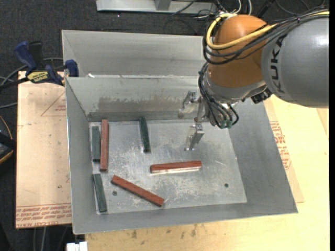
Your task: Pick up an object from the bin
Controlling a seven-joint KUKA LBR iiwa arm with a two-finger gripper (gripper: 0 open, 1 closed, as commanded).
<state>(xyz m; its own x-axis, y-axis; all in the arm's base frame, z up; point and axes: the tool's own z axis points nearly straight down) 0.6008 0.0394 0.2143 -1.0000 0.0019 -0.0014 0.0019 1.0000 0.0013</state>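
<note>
My gripper (192, 122) hangs over the middle right of the bin, open, with nothing between its fingers. Its nearer fingertip (195, 139) is just above the bin floor. A red-brown flat bar (176, 167) lies crosswise a little in front of that fingertip, apart from it. A dark green bar (144, 134) lies lengthwise to the gripper's left, near the back wall.
A second red-brown bar (137, 190) lies slanted at the front. Along the left wall lie a red-brown bar (104, 144) and a green bar (95, 143) side by side, with another green bar (99, 192) in front. The arm's orange cover and cables hang above the back right.
</note>
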